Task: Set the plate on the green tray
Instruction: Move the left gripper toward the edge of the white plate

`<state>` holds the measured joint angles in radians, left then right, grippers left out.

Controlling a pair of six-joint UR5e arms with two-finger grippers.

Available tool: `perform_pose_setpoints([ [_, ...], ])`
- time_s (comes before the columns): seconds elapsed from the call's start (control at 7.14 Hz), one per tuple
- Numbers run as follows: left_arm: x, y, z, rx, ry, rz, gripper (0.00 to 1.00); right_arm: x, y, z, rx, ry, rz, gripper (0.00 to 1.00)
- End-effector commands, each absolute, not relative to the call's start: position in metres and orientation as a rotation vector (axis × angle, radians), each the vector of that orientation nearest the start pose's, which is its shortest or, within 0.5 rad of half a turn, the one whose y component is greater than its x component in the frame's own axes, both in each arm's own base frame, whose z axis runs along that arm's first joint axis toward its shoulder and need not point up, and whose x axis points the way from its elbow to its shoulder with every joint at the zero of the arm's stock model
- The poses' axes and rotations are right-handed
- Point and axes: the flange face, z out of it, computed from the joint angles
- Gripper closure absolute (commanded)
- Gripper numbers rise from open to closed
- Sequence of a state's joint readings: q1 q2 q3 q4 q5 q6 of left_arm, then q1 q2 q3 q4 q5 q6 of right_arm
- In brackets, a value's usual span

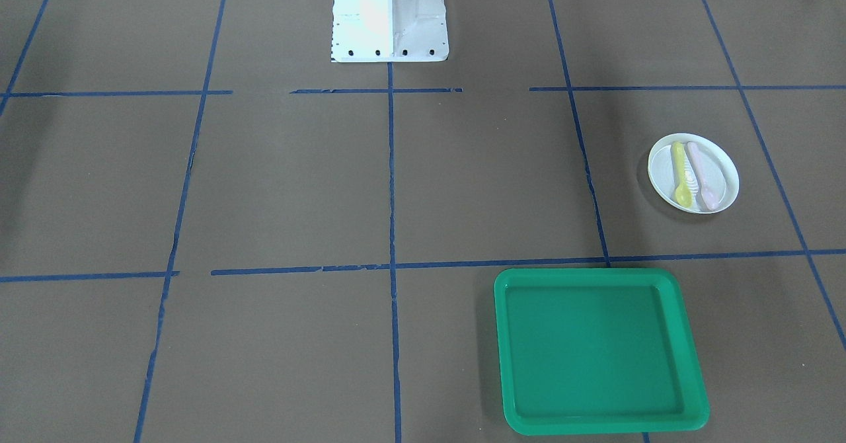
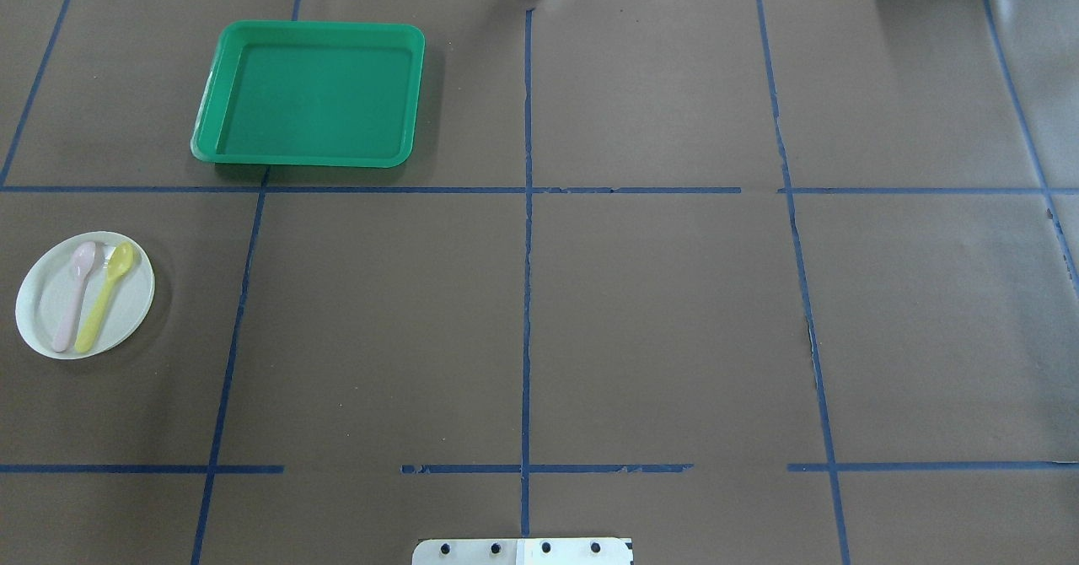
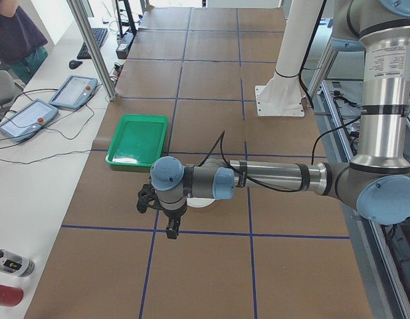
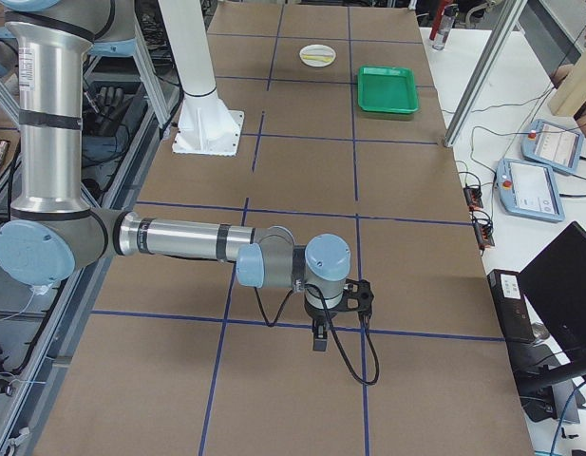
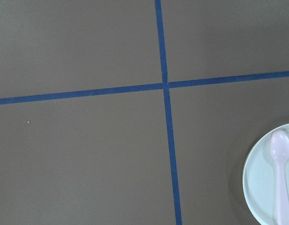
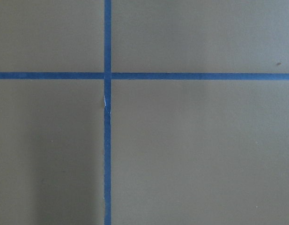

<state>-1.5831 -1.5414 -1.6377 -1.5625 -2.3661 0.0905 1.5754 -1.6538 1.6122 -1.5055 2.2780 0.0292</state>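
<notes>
Small round white plastic plate [image 2: 128, 308], bearing a pink plastic spoon [image 2: 72, 304] and a yellow plastic spoon [image 2: 103, 302], was seen at 4 o'clock in the left wrist view. It was apparently nearest the left gripper [image 3: 158, 216]. The large rectangular green plastic tray [image 2: 312, 97] lay at 10 o'clock overhead. For this and the right gripper [image 4: 340, 313], whether fingers were parted could not be told.

Green tray [image 2: 303, 160], toward the worktop's far left corner: smooth plastic, glossy, light glinting along its rim. Plate [image 2: 126, 308] by the left edge: smooth white plastic, faint sheen. On it, pink spoon [image 2: 72, 304] and yellow spoon [image 2: 105, 299], both smooth plastic. The worktop cover [image 2: 657, 320] reads as matt brown paper; blue tape lines [image 2: 527, 295] on it, frayed here and there.
</notes>
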Motion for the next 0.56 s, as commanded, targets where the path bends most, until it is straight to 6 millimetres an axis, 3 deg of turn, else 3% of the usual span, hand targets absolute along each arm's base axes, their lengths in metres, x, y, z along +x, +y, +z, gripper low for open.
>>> perform_pose_setpoints([
  [0.0, -0.068, -0.48, 0.637, 0.075, 0.793, 0.092, 0.0, 0.071, -0.458, 0.676, 0.015, -0.707, 0.024, 0.0],
  [0.28, -0.067, -0.489, 0.624, 0.096, 0.794, 0.096, 0.0, 0.071, -0.458, 0.676, 0.013, -0.707, 0.024, 0.0],
  [0.42, -0.068, -0.495, 0.601, 0.131, 0.791, 0.091, 0.0, 0.071, -0.458, 0.676, 0.013, -0.707, 0.024, 0.0],
])
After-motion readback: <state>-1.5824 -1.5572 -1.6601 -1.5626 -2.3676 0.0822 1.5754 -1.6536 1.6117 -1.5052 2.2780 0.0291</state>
